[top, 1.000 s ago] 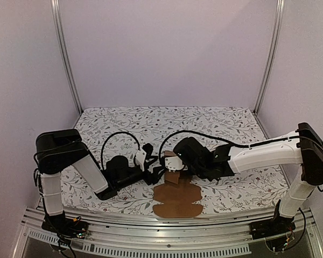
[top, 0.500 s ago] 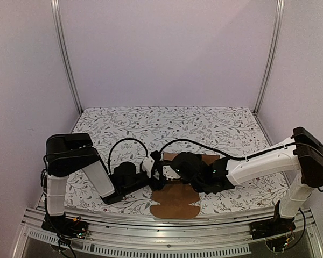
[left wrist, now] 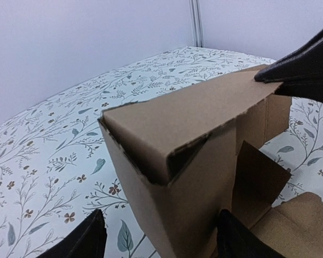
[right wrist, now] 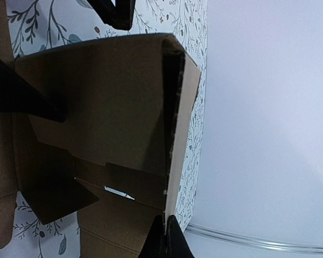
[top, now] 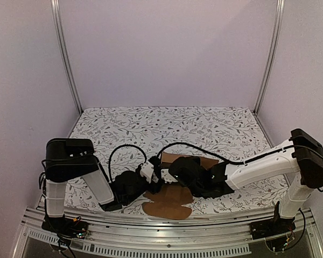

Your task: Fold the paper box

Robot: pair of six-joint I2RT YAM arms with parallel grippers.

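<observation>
Over the last second both arms have drawn in toward the near edge and the paper box has shifted only a little. One panel is lifted off the floral-patterned table, as it was before. The box sits at the near middle of the table, between the two wrists — part of it flat on the cloth, part folded up into a standing wall with a bent-over top. The right gripper is closed tight on the thin edge of that raised panel, its fingertips pinched together on the cardboard. The left gripper is spread wide and grips nothing — the corner of the standing wall rises between its fingers, with cloth showing between one finger and the cardboard.
</observation>
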